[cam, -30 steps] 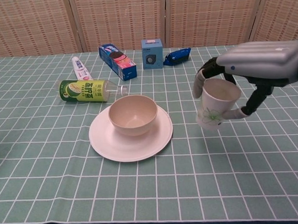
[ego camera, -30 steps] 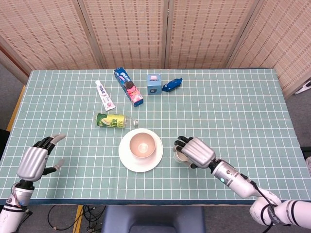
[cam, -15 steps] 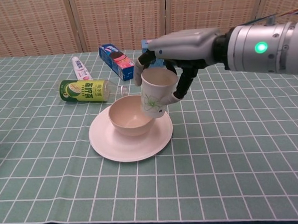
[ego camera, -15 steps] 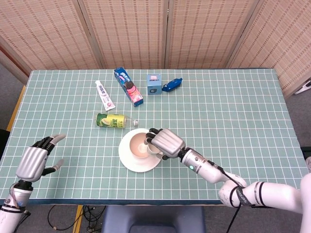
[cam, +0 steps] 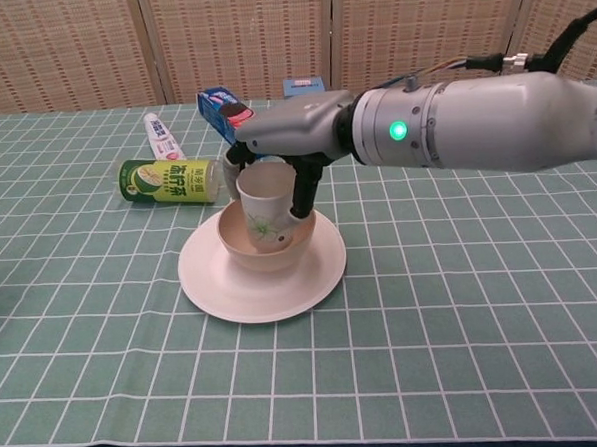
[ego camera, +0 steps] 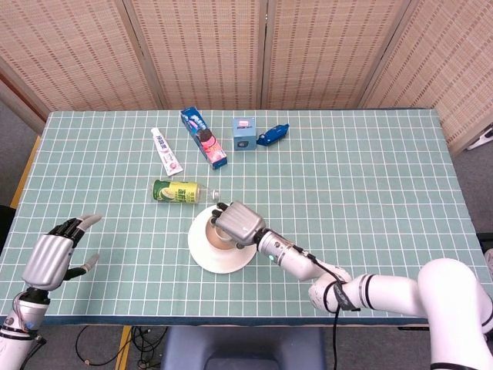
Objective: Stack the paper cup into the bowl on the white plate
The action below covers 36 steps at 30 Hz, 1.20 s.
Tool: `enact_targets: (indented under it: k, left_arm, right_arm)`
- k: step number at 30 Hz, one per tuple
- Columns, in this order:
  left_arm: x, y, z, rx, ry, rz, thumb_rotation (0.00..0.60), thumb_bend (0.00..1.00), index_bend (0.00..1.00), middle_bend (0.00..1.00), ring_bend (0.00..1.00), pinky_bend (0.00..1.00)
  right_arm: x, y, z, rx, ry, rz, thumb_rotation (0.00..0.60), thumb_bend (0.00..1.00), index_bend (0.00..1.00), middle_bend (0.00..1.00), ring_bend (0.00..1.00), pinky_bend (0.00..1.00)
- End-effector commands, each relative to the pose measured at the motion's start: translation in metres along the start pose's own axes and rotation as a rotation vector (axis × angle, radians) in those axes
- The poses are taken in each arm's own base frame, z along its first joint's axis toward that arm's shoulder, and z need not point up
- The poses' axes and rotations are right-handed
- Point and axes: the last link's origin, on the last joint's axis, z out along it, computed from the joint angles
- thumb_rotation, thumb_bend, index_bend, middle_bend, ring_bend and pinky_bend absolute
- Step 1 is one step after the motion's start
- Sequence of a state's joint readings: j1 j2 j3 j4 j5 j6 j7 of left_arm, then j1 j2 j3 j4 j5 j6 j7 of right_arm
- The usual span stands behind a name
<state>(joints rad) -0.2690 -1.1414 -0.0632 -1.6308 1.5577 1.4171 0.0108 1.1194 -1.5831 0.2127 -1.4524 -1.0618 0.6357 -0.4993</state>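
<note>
- Left robot hand (ego camera: 52, 260) at the table's (ego camera: 370, 177) near-left corner, fingers apart and holding nothing, well apart from the plate and out of the chest view.
- Green bottle (cam: 171, 180) on its side just beyond the plate, toward the far-left; near the working spot but apart from it.
- White plate (cam: 217, 288) near the middle of the table's near edge, carrying the bowl (cam: 240, 249) at its centre.
- Paper cup (cam: 266, 207) directly over the bowl, its base already below the bowl's rim in the chest view; cannot tell whether the base touches the bowl's floor.
- Cup's long axis close to upright, mouth up, leaning only slightly, so roughly in line with the bowl's opening.
- Right robot hand (cam: 286, 134) above and around the cup, gripping it with fingers down both sides just below the cup's rim, and reaching in from the near-right.
- By far the nearer of the two hands to the bowl, and the one to finish the placing.
- Likely all that remains: a short lowering straight down, then letting go and lifting clear without tipping the cup against the bowl's rim.
</note>
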Motion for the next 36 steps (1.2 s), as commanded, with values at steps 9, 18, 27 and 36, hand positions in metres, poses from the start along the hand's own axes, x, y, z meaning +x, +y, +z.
enact_targets:
  k: [9, 18, 27, 36]
  left_arm:
    - [-0.003, -0.003, -0.001, 0.001, -0.008, 0.0, 0.6, 0.26, 0.17, 0.23, 0.24, 0.38]
    - [-0.002, -0.006, 0.0, 0.006, -0.03, 0.005, 0.6, 0.26, 0.17, 0.23, 0.24, 0.38]
    - [-0.004, -0.008, -0.001, 0.026, -0.047, 0.015, 0.6, 0.26, 0.17, 0.22, 0.24, 0.37]
    - [-0.004, -0.014, -0.003, 0.105, -0.024, 0.027, 0.6, 0.26, 0.17, 0.22, 0.24, 0.37]
  right_arm:
    - [-0.002, -0.001, 0.002, -0.022, -0.019, -0.043, 0.6, 0.26, 0.06, 0.09, 0.02, 0.26]
    - [0.018, 0.027, -0.046, -0.109, 0.084, 0.02, 0.6, 0.26, 0.05, 0.09, 0.01, 0.26]
    - [0.015, 0.069, -0.13, -0.274, 0.208, 0.063, 0.6, 0.26, 0.05, 0.14, 0.02, 0.26]
    - [-0.009, 0.096, -0.219, -0.467, 0.274, 0.041, 0.6, 0.26, 0.05, 0.15, 0.01, 0.26]
